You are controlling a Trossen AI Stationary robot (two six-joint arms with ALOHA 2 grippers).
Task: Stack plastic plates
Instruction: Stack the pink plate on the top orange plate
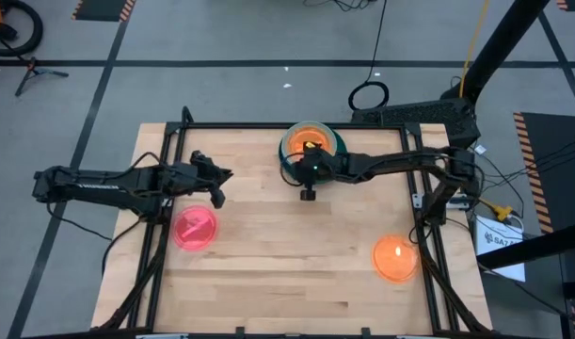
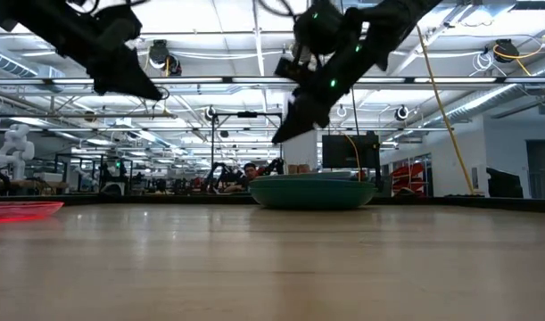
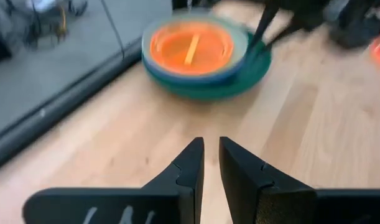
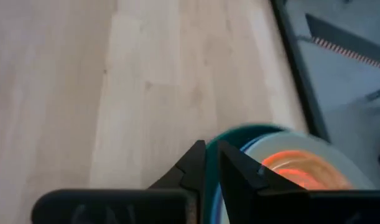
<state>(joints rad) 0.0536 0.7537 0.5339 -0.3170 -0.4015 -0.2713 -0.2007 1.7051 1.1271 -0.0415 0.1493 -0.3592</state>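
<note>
Inside, orange plate (image 1: 309,141) tops green plate (image 1: 336,151).

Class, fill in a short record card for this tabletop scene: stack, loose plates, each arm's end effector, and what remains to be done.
Stack: plate stack at the table's far edge, dark green plate at the bottom, orange one on top
Loose plates: pink plate on the left side; orange plate near right
Left end effector: empty, fingers nearly together, raised above the table beside the pink plate
Right end effector: empty, fingers nearly together, raised just in front of the stack
Table: light wood
Remaining: two loose plates not yet stacked
</note>
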